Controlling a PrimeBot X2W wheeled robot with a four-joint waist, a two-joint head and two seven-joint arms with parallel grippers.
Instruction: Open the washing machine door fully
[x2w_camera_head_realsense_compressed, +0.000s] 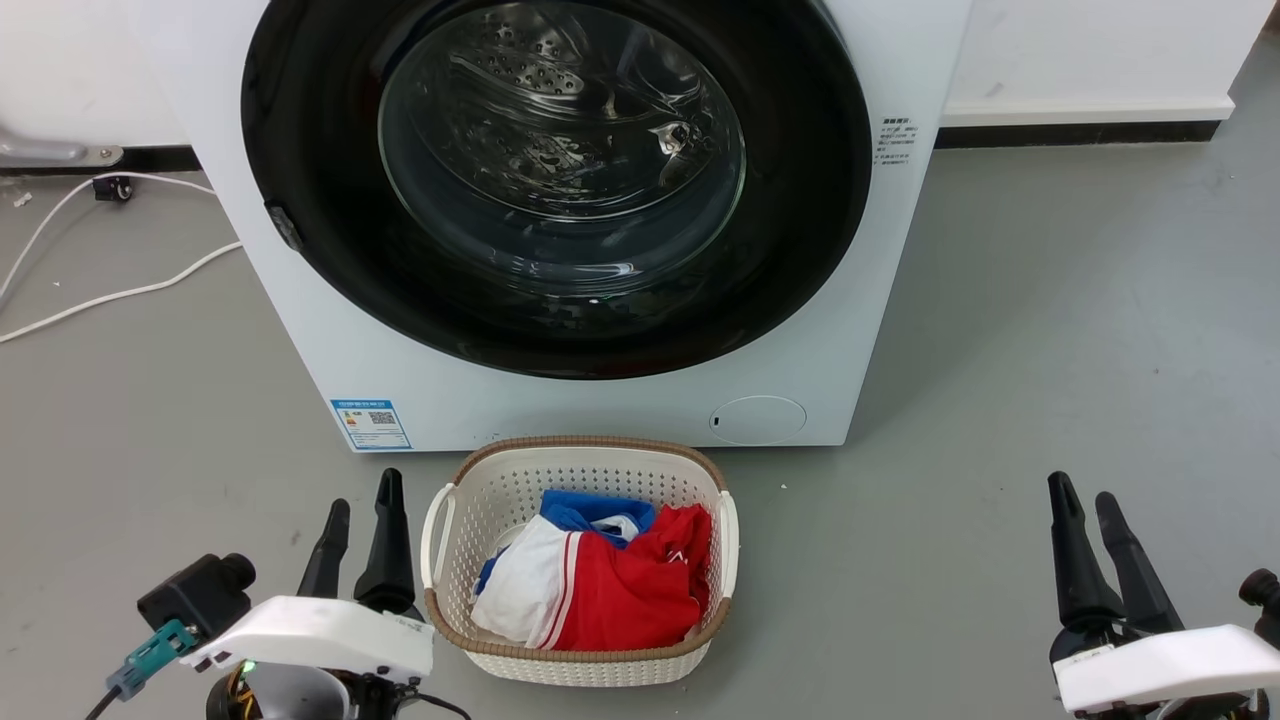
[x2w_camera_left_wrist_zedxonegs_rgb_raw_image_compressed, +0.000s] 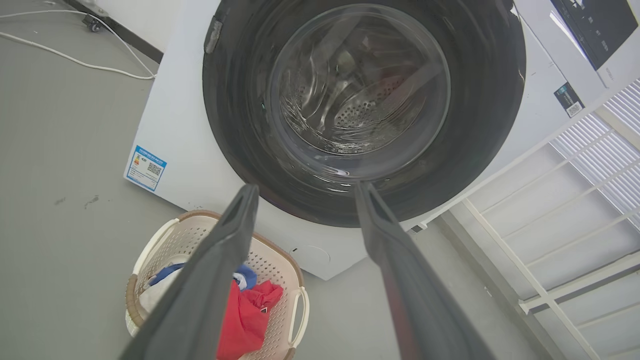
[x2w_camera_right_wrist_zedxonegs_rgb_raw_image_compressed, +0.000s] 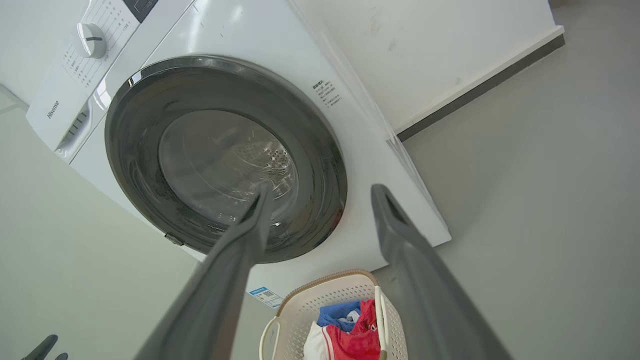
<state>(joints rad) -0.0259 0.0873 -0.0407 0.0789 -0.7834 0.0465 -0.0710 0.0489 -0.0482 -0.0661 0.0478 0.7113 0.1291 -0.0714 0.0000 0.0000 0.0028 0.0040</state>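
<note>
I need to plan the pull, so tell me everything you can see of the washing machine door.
The washing machine door is a large round glossy black ring around a bulging clear glass window, with the steel drum visible behind it. It sits shut, flush on the white washing machine front, with a small dark tab on its left rim. Nothing touches it.

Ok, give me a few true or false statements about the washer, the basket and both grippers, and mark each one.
1. The washing machine door is closed against the washing machine. True.
2. The left gripper is clamped on the door's rim. False: it is open, low beside the basket, apart from the door.
3. The basket on the floor holds red, white and blue clothes. True.
4. The right gripper holds a red garment. False: it is open and empty, off to the basket's right.
</note>
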